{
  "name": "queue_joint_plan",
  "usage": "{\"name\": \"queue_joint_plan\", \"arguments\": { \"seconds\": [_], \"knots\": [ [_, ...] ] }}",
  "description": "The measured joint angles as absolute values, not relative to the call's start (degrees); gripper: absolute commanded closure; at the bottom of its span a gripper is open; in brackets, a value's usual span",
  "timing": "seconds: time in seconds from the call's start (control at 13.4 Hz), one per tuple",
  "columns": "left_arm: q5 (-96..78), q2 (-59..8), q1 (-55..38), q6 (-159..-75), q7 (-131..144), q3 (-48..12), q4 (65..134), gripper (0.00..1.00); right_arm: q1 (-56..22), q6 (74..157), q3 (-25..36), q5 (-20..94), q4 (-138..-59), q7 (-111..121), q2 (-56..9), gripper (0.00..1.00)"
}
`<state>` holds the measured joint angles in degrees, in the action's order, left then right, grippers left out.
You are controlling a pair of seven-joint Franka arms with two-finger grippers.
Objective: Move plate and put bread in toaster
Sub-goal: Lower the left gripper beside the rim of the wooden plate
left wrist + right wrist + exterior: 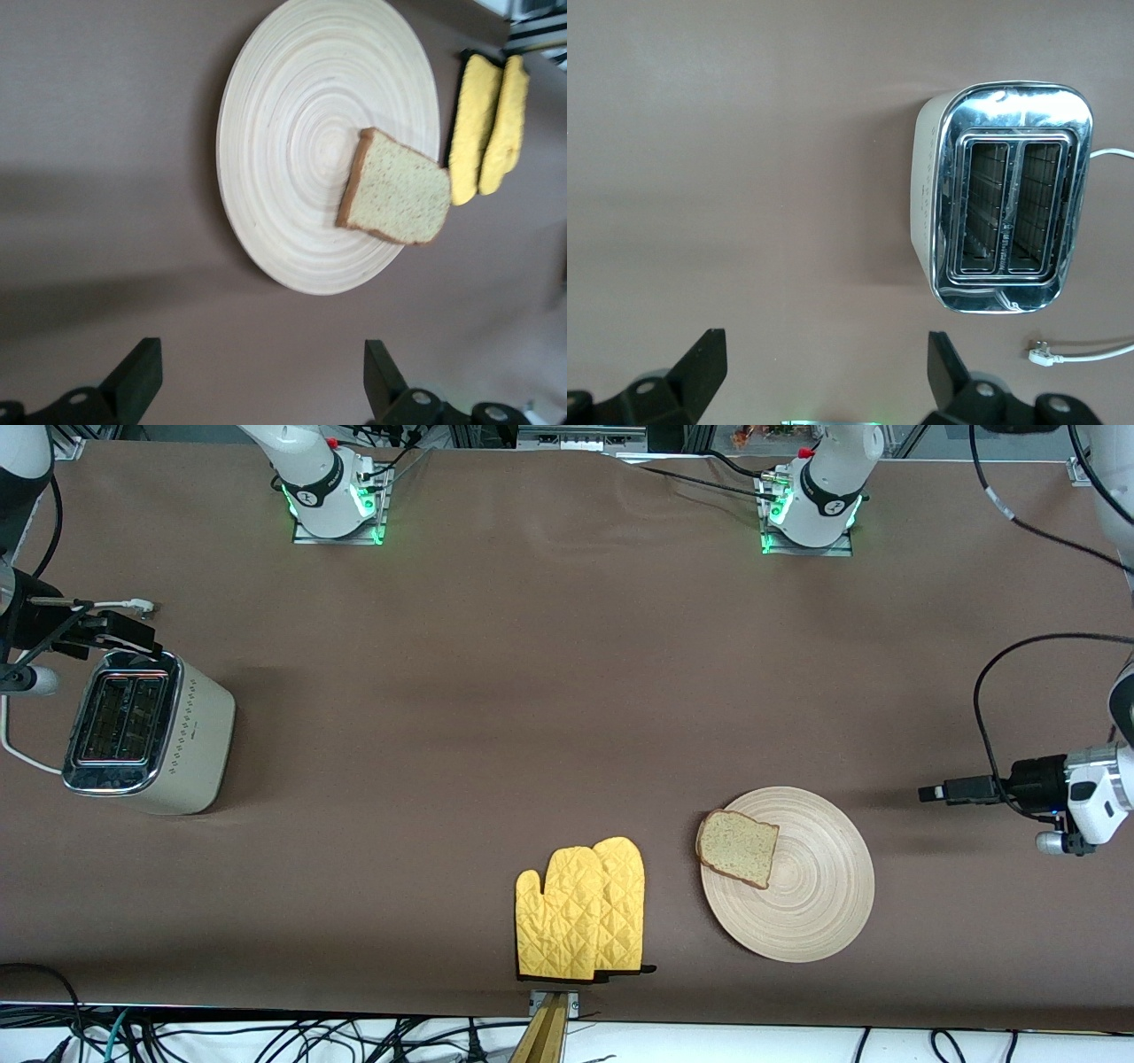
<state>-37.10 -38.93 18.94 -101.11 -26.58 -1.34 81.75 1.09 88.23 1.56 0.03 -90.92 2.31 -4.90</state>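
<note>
bread [737, 849]: on plate [815, 903] rim, overhanging
toaster [146, 731]: slots empty
left gripper [257, 376]: fingers spread, empty
right gripper [824, 372]: fingers spread, empty

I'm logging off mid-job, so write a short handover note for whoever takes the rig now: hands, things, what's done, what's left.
Left hand: open, empty, in the air beside the plate at the left arm's end of the table.
Right hand: open, empty, up by the toaster at the right arm's end.
Bread: lying on the plate, overhanging its rim on the side toward the mitts.
Toaster: upright, both slots empty.
Done: nothing yet.
Left: move the plate, put the bread in a slot.
</note>
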Motion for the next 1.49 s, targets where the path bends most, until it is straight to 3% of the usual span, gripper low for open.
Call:
{"name": "queue_joint_plan", "arguments": {
  "seconds": [0.82,1.12,1.49],
  "knots": [
    [-51.8,-51.0,20.4,-105.5,-35.3,-2.2,79.8,0.00,1.1,88.2,1.6,0.0,-90.9,2.3,-4.9,0.00],
    [-62.4,-54.1,20.4,-105.7,-35.6,-2.2,79.8,0.14,1.1,88.2,1.6,0.0,-90.9,2.3,-4.9,0.00],
    [-64.9,-55.5,19.6,-108.5,-35.6,-2.4,78.2,0.14,1.1,88.2,1.6,0.0,-90.9,2.3,-4.9,0.00]
  ]
}}
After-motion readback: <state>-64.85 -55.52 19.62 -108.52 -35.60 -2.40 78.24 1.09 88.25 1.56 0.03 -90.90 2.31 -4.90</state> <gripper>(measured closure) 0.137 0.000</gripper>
